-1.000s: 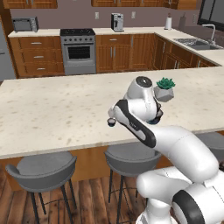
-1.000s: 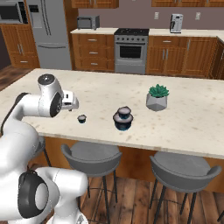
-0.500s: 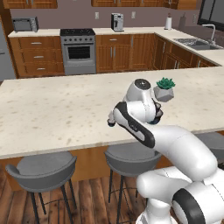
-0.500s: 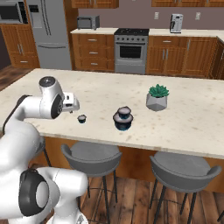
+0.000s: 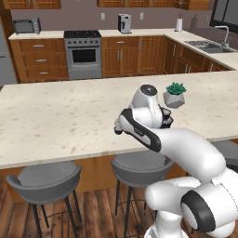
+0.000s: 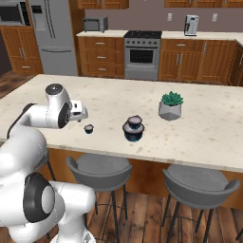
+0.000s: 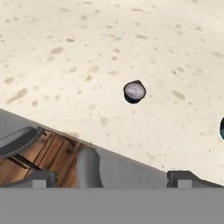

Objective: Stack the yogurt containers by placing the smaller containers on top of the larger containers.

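- Tool point(image 7: 111, 177), fingers spread apart and empty, hovers above the worktop point(image 6: 213, 128) beside the tiniest cup point(image 6: 88, 128).
- It has edged slightly nearer that cup; the stacked cups point(image 6: 134, 128) are unmoved.

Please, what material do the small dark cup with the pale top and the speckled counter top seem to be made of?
The small dark cup with a pale top looks like smooth plastic with a foil-like lid, since the top shows a soft pale sheen; the render leaves this open. The beige speckled counter top looks like polished stone or a stone imitation, judging by its scattered brown flecks and even matte-to-satin surface.
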